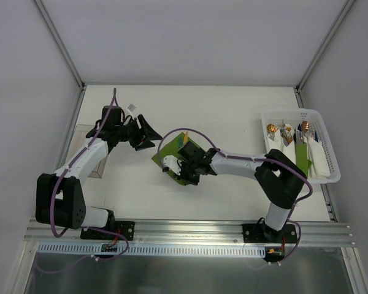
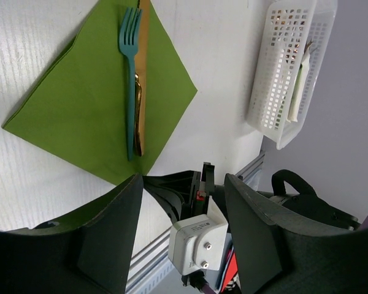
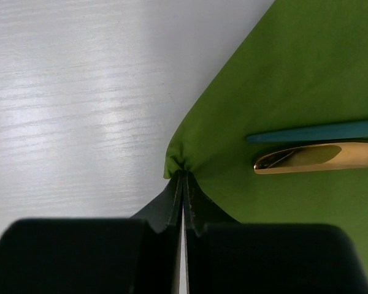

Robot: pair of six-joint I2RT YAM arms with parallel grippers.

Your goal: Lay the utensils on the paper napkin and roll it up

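Observation:
The olive-green paper napkin [image 1: 168, 150] lies as a diamond at mid-table. On it lie a teal fork [image 2: 130, 73], a gold piece of cutlery [image 2: 138, 116] and a brown-orange strip [image 2: 145, 55]. In the right wrist view the teal handle [image 3: 319, 130] and the gold piece [image 3: 313, 157] lie on the napkin [image 3: 294, 73]. My right gripper [image 3: 183, 176] is shut on the napkin's puckered edge; in the top view [image 1: 173, 166] it is at the napkin's near-left side. My left gripper [image 1: 152, 136] is open and empty, just left of the napkin and off it [image 2: 183, 179].
A white mesh basket [image 1: 328, 144] at the right holds more cutlery with orange ends [image 1: 271, 127], white sheets and another green napkin [image 1: 302, 156]. It also shows in the left wrist view [image 2: 288, 67]. A tan pad [image 1: 80, 131] lies at the left edge. A small white camera [image 1: 132, 107] sits on my left gripper.

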